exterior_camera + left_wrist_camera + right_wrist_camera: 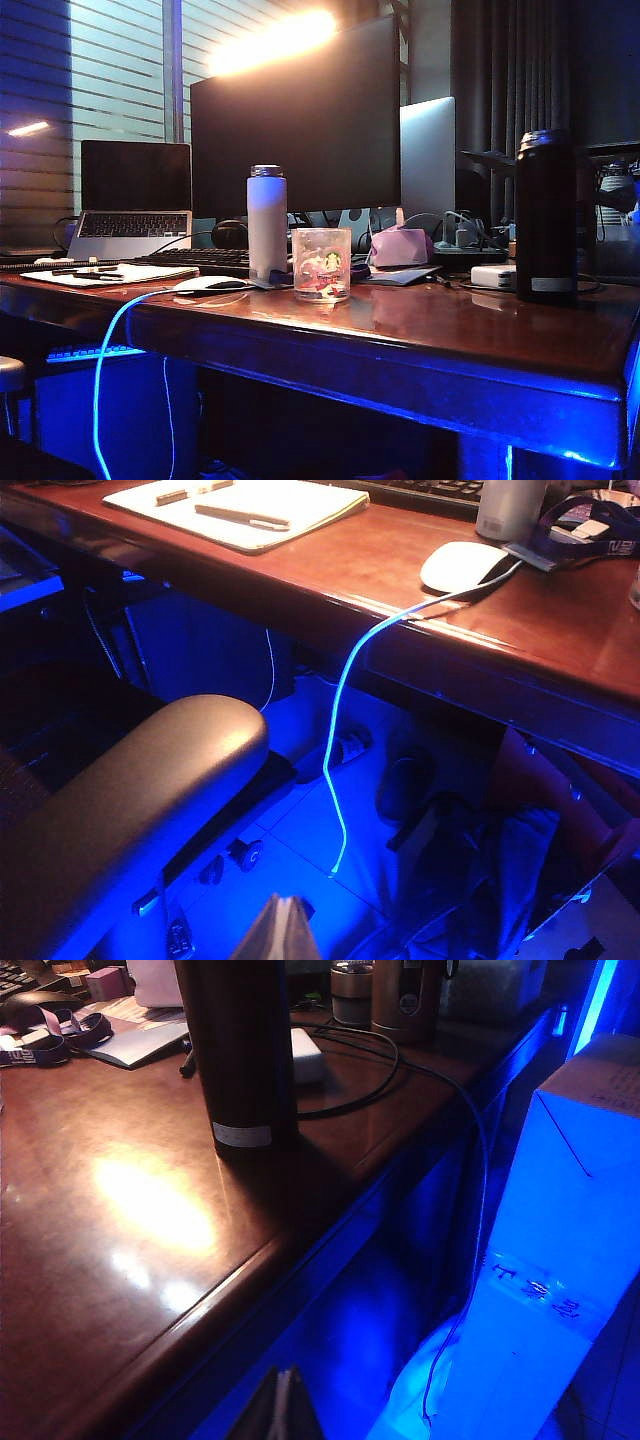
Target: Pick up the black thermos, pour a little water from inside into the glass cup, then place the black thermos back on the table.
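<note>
The black thermos stands upright at the right of the table, its pale label near the base; it also shows in the right wrist view. The glass cup with a green logo stands near the middle, beside a white bottle. My right gripper hangs shut and holds nothing, a little above the height of the table's front edge and short of the thermos. My left gripper is shut and holds nothing, a little above table height in front of the table. Neither gripper shows in the exterior view.
A monitor, laptop, keyboard, white mouse, notepad with pens and cables crowd the table. A chair armrest lies by the left gripper. A white box stands right of the right gripper.
</note>
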{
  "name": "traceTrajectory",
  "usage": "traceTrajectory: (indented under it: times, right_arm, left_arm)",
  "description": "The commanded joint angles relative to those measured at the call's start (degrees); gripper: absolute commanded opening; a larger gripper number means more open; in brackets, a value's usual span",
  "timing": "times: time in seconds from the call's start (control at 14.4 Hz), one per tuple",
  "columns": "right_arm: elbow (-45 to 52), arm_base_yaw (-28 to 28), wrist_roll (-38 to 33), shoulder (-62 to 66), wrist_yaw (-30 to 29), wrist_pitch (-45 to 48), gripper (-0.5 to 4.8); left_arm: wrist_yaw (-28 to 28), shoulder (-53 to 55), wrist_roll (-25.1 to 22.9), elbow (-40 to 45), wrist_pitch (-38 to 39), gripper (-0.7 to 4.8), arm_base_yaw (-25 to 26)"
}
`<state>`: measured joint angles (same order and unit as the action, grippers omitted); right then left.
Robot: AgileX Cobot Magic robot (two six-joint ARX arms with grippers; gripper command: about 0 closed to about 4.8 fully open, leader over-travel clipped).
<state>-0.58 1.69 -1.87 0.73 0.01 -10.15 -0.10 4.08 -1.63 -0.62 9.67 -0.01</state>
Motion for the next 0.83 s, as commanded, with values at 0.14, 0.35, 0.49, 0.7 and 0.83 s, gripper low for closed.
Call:
traceTrajectory:
  times: [0.14, 0.35, 0.49, 0.7, 0.83]
  right_arm:
    - [0.2, 0.0, -0.1, 0.1, 0.0, 0.2, -0.04]
    - [0.2, 0.0, -0.1, 0.1, -0.1, 0.3, -0.04]
    - [0.2, 0.0, -1.6, 0.1, -1.0, 1.3, -0.04]
    - [-3.0, -0.1, -7.1, 0.1, -5.7, 5.8, -0.04]
    - [-10.5, 0.0, -7.1, 1.7, -5.7, 5.7, -0.04]
  left_arm:
    - [-0.1, 0.1, 0.0, 0.3, 1.0, -0.05, 0.0]
    - [-0.1, 0.1, 0.2, 0.3, 0.9, -0.05, 0.0]
    - [0.8, 0.1, 4.1, -0.2, -2.4, -0.05, -0.1]
    - [-0.4, 0.6, 6.1, -9.0, -8.1, -0.01, 0.0]
    - [-5.8, 7.9, 0.4, -23.4, -9.5, 0.27, 0.0]
